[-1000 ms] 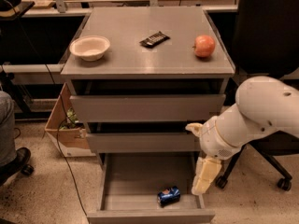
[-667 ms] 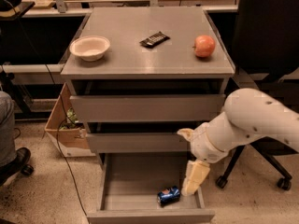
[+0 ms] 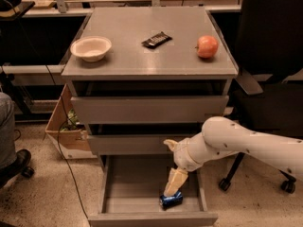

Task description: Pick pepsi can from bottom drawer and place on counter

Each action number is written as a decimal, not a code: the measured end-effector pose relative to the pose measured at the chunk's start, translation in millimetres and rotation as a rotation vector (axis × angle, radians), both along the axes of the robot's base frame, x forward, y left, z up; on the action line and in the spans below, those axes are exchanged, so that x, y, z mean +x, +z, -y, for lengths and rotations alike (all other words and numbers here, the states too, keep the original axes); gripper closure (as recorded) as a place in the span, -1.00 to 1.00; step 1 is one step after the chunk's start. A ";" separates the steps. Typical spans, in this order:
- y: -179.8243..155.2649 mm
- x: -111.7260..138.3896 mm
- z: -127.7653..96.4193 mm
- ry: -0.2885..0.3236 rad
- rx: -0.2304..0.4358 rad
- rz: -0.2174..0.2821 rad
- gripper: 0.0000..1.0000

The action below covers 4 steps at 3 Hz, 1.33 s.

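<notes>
The pepsi can (image 3: 171,200) lies on its side in the open bottom drawer (image 3: 142,189), near the front right corner. My gripper (image 3: 172,184) reaches down into the drawer from the right, and its cream tips sit just above the can, touching or nearly touching it. The white arm (image 3: 236,143) comes in from the right edge. The counter (image 3: 142,56) is the grey top of the cabinet.
On the counter stand a white bowl (image 3: 91,48) at the left, a dark snack bar (image 3: 156,39) in the middle and a red apple (image 3: 207,46) at the right. A cardboard box (image 3: 66,126) sits left of the cabinet. A black office chair (image 3: 270,79) stands at the right.
My arm has swung left and downward, bringing the gripper from beside the drawer's right edge to just over the can. The can has not moved.
</notes>
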<state>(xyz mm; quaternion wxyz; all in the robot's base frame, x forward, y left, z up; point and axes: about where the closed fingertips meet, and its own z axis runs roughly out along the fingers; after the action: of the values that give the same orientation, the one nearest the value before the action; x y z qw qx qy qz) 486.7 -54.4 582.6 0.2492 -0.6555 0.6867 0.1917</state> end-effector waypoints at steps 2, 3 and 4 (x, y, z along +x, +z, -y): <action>-77.8 33.0 -30.9 -0.003 -0.037 0.051 -1.00; -123.3 33.9 -22.4 0.027 -0.093 0.042 -1.00; -177.4 44.9 -0.9 0.049 -0.130 0.031 -1.00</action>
<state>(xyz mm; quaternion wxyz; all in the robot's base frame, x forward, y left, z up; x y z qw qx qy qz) 531.6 -53.5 405.1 0.2119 -0.6898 0.6774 0.1427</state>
